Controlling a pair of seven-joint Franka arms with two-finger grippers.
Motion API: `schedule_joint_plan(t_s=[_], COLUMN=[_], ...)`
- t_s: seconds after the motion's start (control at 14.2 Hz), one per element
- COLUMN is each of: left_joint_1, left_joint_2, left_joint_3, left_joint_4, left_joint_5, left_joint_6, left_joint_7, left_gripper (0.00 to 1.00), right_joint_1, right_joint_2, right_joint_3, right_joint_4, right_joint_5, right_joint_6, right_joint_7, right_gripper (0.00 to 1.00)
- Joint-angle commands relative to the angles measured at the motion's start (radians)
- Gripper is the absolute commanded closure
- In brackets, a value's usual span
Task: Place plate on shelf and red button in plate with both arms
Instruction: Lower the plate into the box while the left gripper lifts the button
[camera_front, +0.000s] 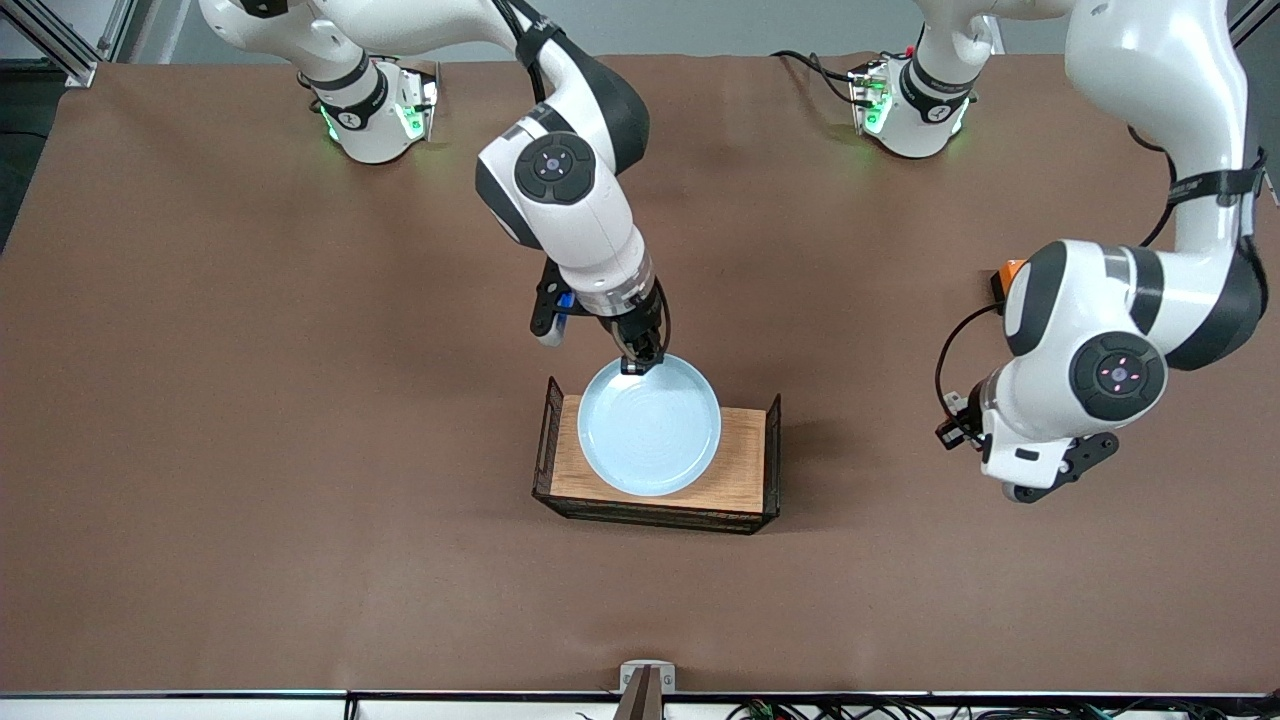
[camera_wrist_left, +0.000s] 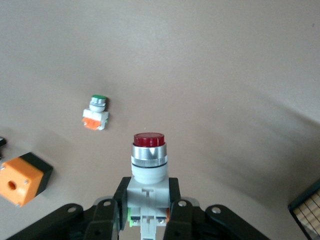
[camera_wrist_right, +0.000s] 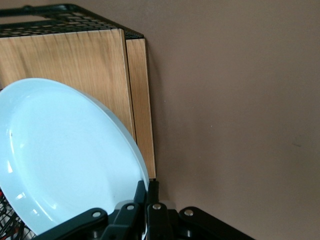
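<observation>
My right hand (camera_front: 640, 362) pinches the rim of the round pale-blue plate (camera_front: 650, 425), which sits over the wooden tray with black wire ends (camera_front: 742, 455) at mid-worktop. My left hand (camera_wrist_left: 148, 217) grips the white body of the red-capped push button (camera_wrist_left: 148, 157), held above the brown worktop (camera_front: 250, 400) toward the left arm's end.

Wooden tray (camera_front: 745, 455), orange box (camera_wrist_left: 20, 179), perhaps green-capped button (camera_wrist_left: 96, 113).

Plate (camera_front: 648, 428) over tray (camera_front: 745, 462), mid-worktop (camera_front: 250, 450). Small push-button (camera_wrist_left: 95, 113) beside box (camera_wrist_left: 22, 177), both on worktop toward left arm's end, below the held red button (camera_wrist_left: 148, 157).
</observation>
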Motion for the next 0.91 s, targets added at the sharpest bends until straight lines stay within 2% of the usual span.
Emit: schedule_joint_plan(t_s=[0.0,0.21,0.63,0.84], left_joint_1=[-0.005,-0.002,0.002,0.019], left_joint_2=[-0.014,-0.016,-0.051,-0.054], left_joint_3=[0.001,-0.005,0.003,0.006], left_joint_4=[0.063,0.114,0.183,0.221], left_joint_5=[-0.016,-0.019,-0.097,-0.140], left_joint_6=[-0.109,-0.188,-0.214,-0.205], left_joint_7=[0.016,0.014,-0.033,-0.085], left_gripper=[0.88,0.88,0.89,0.89], right_joint_1=[0.010,0.009,0.006,0.003], right_joint_2=[0.022,0.042,0.079,0.081], right_joint_3=[-0.013,-0.013,-0.013,-0.013], right_joint_4=[0.034,0.032,0.031,0.026], right_joint_5=[-0.009,-0.016,-0.038,-0.039], right_joint_6=[-0.003,0.026,0.077,0.080], right_joint_7=[0.021,0.021,0.021,0.020], right_gripper=[0.99,0.98,0.97,0.90])
